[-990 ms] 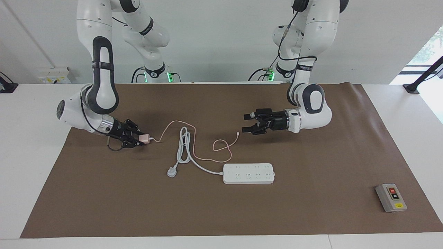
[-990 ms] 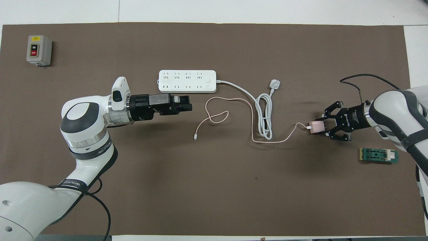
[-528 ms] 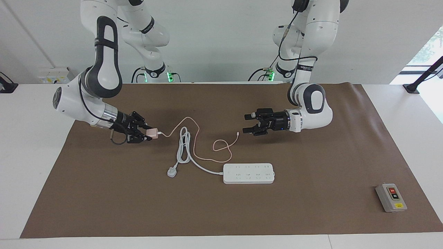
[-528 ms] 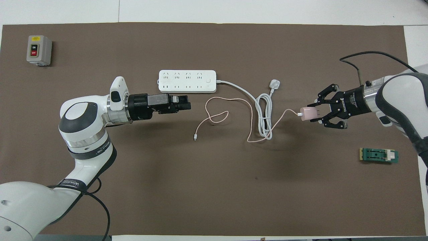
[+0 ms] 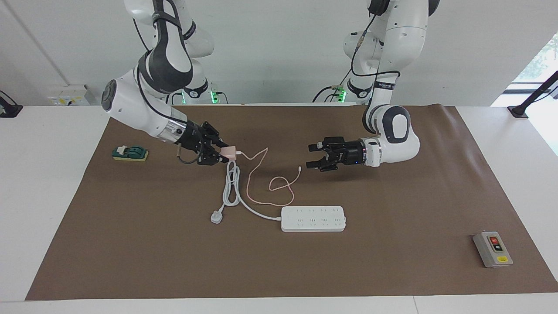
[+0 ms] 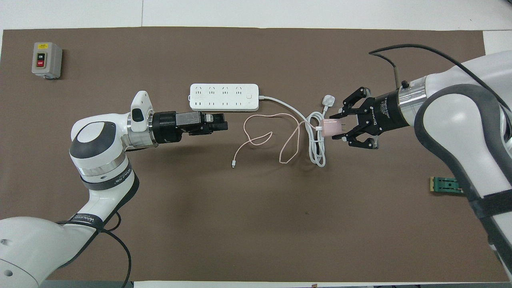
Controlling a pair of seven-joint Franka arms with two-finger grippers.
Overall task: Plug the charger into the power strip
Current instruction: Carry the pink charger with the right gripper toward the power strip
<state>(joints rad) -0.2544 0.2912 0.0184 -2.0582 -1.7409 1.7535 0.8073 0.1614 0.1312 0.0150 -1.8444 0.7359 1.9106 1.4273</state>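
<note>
We start at the right gripper (image 5: 223, 153), up in the air with its fingertips clamped on the charger (image 5: 228, 151), the outer links splayed to the sides. We read the hold as a carry: the pink cube is gripped by its body with the cable (image 5: 266, 187) end leading toward the strip (image 5: 313, 218), and it hangs over the coiled white cord (image 5: 231, 183) that runs from the strip. The cable trails down and lies looped on the mat (image 5: 392, 270) between the cord and the strip, nearer to the robots than the strip (slack enough, we judge, not to tug). The strip lies flat with its sockets up, so the charger must yet be brought over it and turned prongs down.

The left gripper (image 5: 314, 156) waits with its jaws apart and nothing in them, over the mat nearer to the robots than the strip, perhaps ready to steady it.

The facing view shows the charger lifted clear of the mat, which the overhead view cannot. The overhead view shows the prongs (image 6: 340, 127) pointing back into the gripper. The green block (image 5: 130, 153) shows whole only in the facing view; the arm half covers it overhead.
</note>
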